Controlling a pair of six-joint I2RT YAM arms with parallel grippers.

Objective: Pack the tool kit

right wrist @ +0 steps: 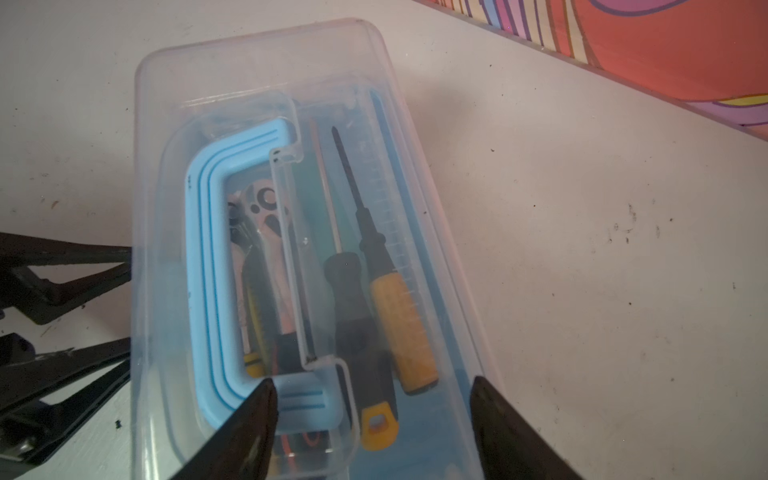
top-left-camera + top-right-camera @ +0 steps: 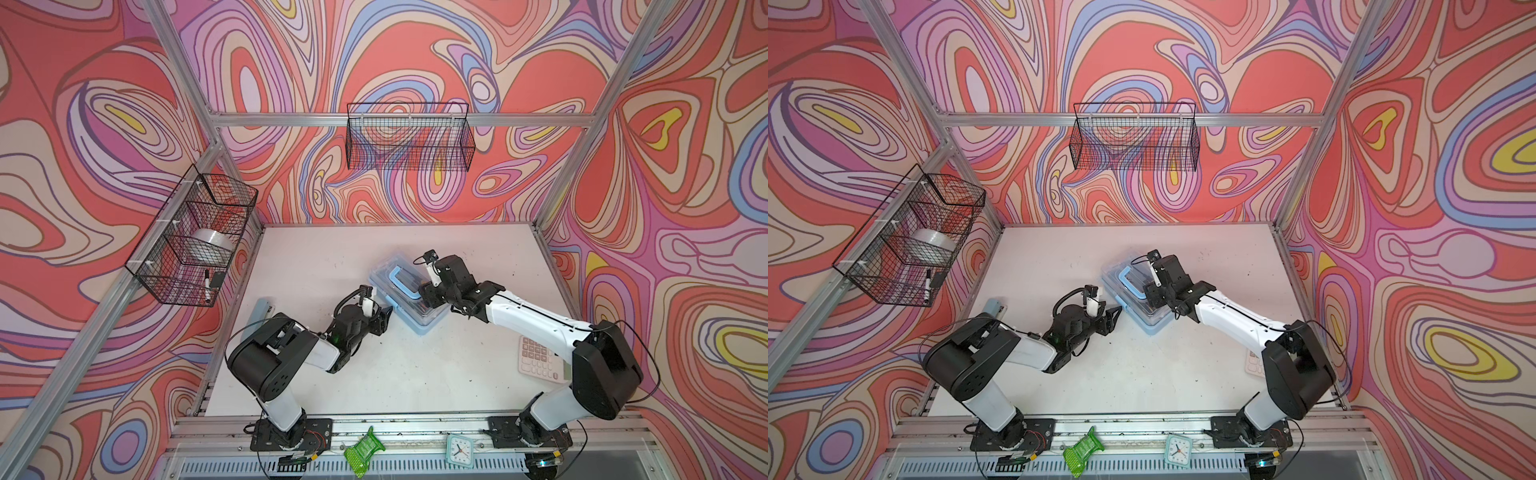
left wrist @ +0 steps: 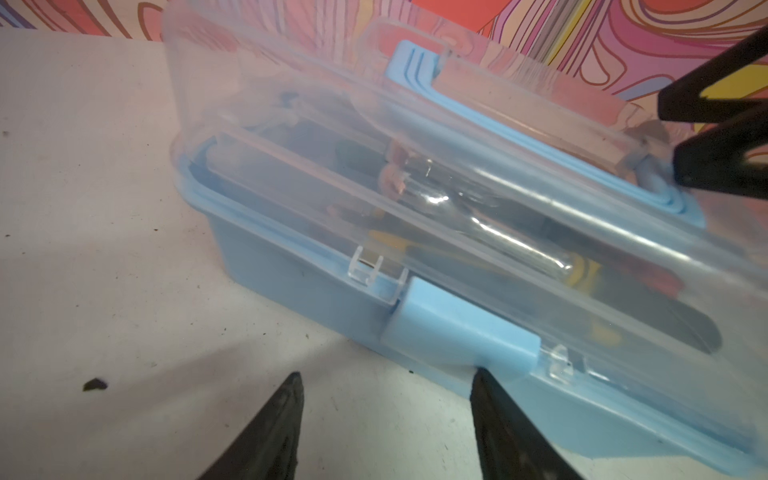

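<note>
The tool box (image 2: 409, 311) sits on the tabletop (image 2: 415, 374), lid (image 1: 257, 58) down, both sets of jaws gaping empty (left gripper (image 3: 386, 372) at its latch (image 3: 461, 332), right gripper (image 1: 372, 379) above the handle (image 1: 208, 249)), so pressing the latch could skid it away.

Glossy plastic tool kit (image 2: 411, 318) on a matt, scuffed table (image 2: 415, 374)
Lid (image 1: 257, 66) clear, smooth and shiny; base (image 3: 299, 286) and handle (image 1: 203, 266) opaque blue plastic with a duller sheen.

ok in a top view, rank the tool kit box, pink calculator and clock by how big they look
1. tool kit box, largest
2. pink calculator, though the right arm hides part of it
3. clock, smallest
</note>
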